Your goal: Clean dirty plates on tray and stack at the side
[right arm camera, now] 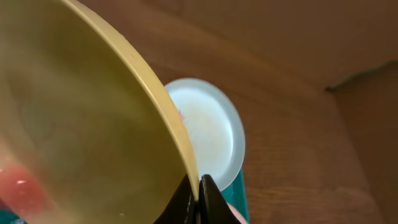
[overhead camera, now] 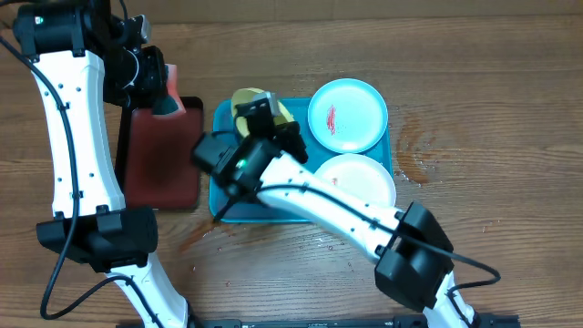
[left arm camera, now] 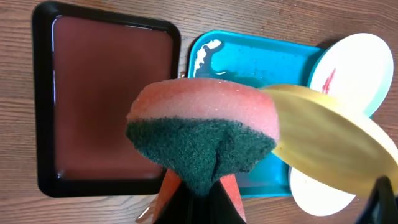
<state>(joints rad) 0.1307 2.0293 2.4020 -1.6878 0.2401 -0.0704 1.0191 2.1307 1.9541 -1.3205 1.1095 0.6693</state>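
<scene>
L arm: upright at left, wrist over black tray [left arm camera: 106,99] far end | L gripper [left arm camera: 199,202] clenched on sponge [left arm camera: 205,118] | R arm: stretched diag. across tray [left arm camera: 242,56] | R gripper [right arm camera: 199,200] pinching yellow plate [right arm camera: 81,124] rim, plate tilted above tray far-left | blue plate [overhead camera: 348,114] far-right, red smear | white plate [overhead camera: 364,178] near-right.

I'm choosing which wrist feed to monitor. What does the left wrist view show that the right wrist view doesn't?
Only the left wrist: the pink sponge with a green scouring face, pinched by the left fingers, and the black rectangular tray with a red inside. Both: the right fingers shut on the rim of the yellow-green round plastic plate, which is tilted, and the turquoise rectangular plastic tray.
</scene>
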